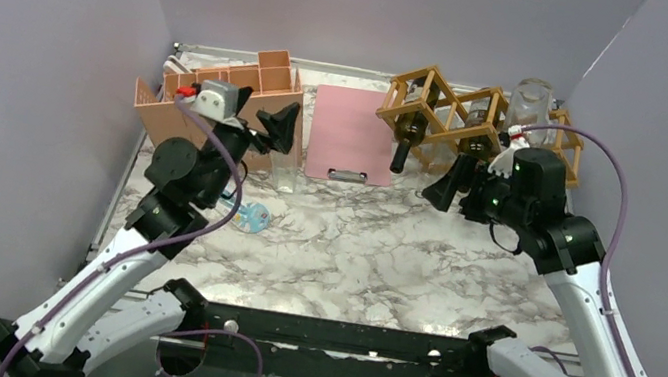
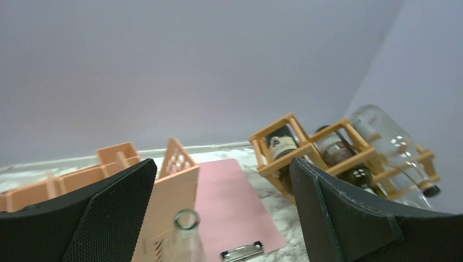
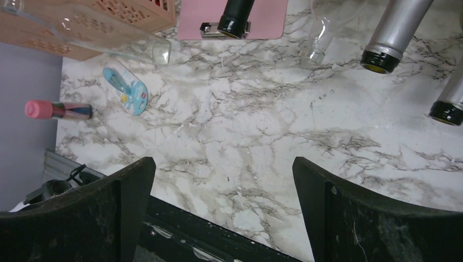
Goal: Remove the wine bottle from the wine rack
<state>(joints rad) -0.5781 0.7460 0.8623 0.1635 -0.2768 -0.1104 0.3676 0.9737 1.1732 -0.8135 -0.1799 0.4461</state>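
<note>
Toward the near left of the marble counter (image 1: 378,266) lie a light-blue gadget (image 3: 125,90) and a pink-capped marker (image 3: 57,109). Farther in, the left fingers (image 2: 109,213) are spread wide and grasp nothing. They hang over the mouth of a clear glass bottle (image 2: 187,221), which stands upright just beside the salmon perforated box (image 2: 177,188) at the far left corner. The right fingers (image 3: 349,218) are released and empty too, hanging over bare marble just in front of the wine rack (image 2: 307,148) in the far right corner. A pink clipboard (image 1: 351,131) lies along the far edge between box and rack.

The dark wine bottle (image 1: 403,144) lies in the rack's leftmost cell, its neck pointing toward the near edge over the clipboard's corner. A foil-necked bottle (image 3: 390,33) and others fill the cells to its right.

This looks like the approach step, with no bottle gripped yet. The right arm seems best placed. It would need to bring its fingers around one neck, close firmly, then draw the bottle out along the cell's axis so it neither snags the sticks nor drags the rack.
</note>
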